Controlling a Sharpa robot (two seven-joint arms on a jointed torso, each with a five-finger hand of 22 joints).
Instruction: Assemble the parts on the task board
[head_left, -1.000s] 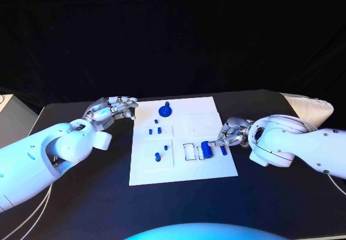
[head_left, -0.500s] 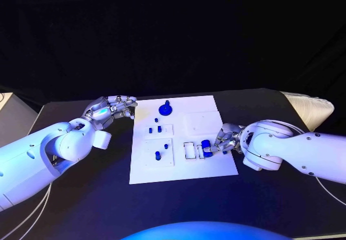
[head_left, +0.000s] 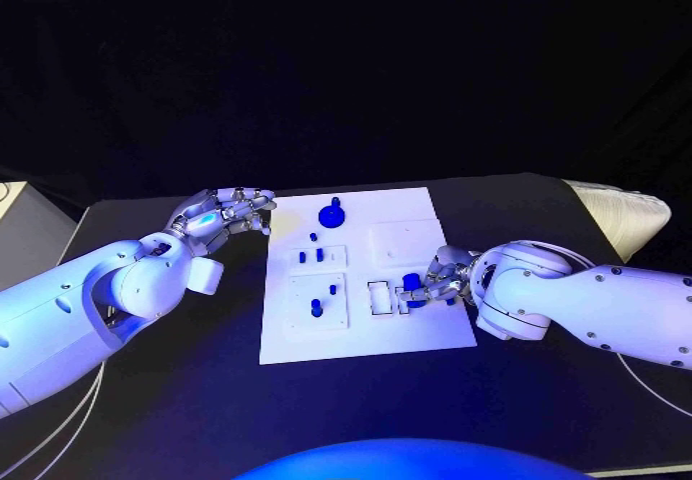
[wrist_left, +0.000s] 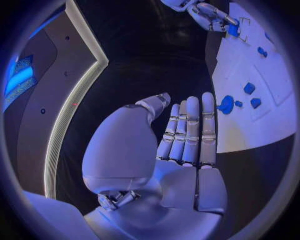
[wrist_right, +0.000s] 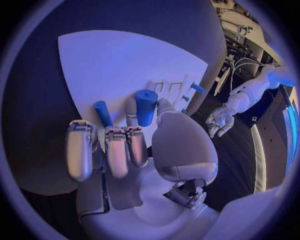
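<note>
The right hand (head_left: 437, 281) is over the right edge of the board (head_left: 361, 340), by the small white frames near the board's middle. Its fingers (wrist_right: 117, 152) are curled in, and a short blue cylinder (wrist_right: 145, 107) is pinched upright between the thumb and a finger; in the head view the same cylinder (head_left: 411, 283) stands just at the fingertips, next to the frames. A thinner blue peg (wrist_right: 102, 114) lies beside the fingers in the right wrist view; I cannot tell whether the hand touches it.

The left hand (head_left: 228, 213) is off the board's left edge, near its far corner, above the dark desk (head_left: 173, 400). In the left wrist view its fingers (wrist_left: 190, 130) are stretched out straight and close together, with the thumb alongside, and the hand (wrist_left: 181, 145) holds nothing.

On the board, a round blue knob (head_left: 332, 215) sits at the far end. Nearer along the left half are small blue parts: a pair of pegs (head_left: 310, 256) on a raised square, one peg (head_left: 313, 238) just beyond them, and two more (head_left: 317, 309) on the next square. A plain white square (head_left: 405, 244) lies on the board's right half, just beyond the right hand.
</note>
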